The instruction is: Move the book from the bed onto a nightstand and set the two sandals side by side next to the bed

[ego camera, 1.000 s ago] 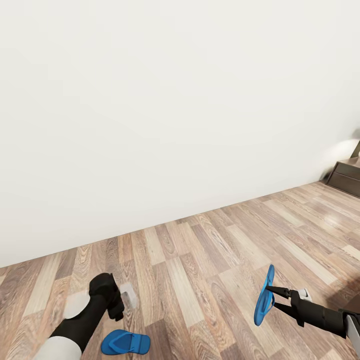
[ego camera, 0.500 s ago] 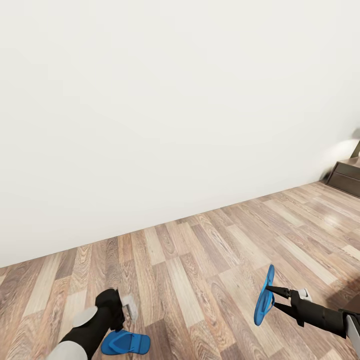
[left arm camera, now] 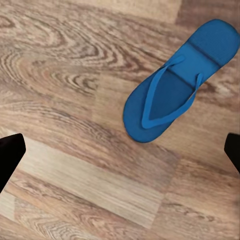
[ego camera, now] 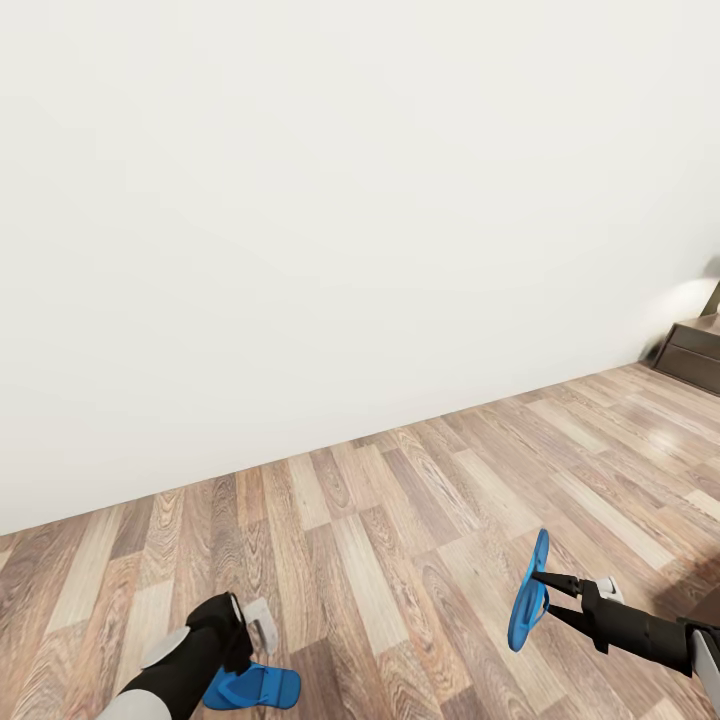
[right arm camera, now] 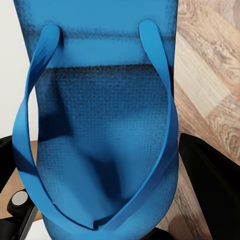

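Now, line by line:
Right claw (ego camera: 546, 592): at five o'clock in the head view, its black fingers pinching the strap of a flat bright blue sandal with a thin sole (ego camera: 530, 592), which hangs on edge above the floor, sole turned toward nine o'clock.
Held sandal, right wrist view: its strapped upper face (right arm camera: 105, 130) sits close before the lens, a black finger (right arm camera: 212, 185) at either side.
Left claw (ego camera: 250, 630): at seven o'clock in the head view, fingers spread, hovering just above a second flat blue sandal (ego camera: 258, 686) and not touching it.
Second sandal, left wrist view: it lies strap-up (left arm camera: 175, 82) on the planks, between the two parted black fingertips (left arm camera: 10, 155) and apart from both.
Floor: brown wood planks (ego camera: 400, 520), running up to a plain white wall (ego camera: 330, 220).
Nightstand: a low dark-brown wooden cabinet (ego camera: 695, 355) at three o'clock, against the wall, well apart from both sandals.
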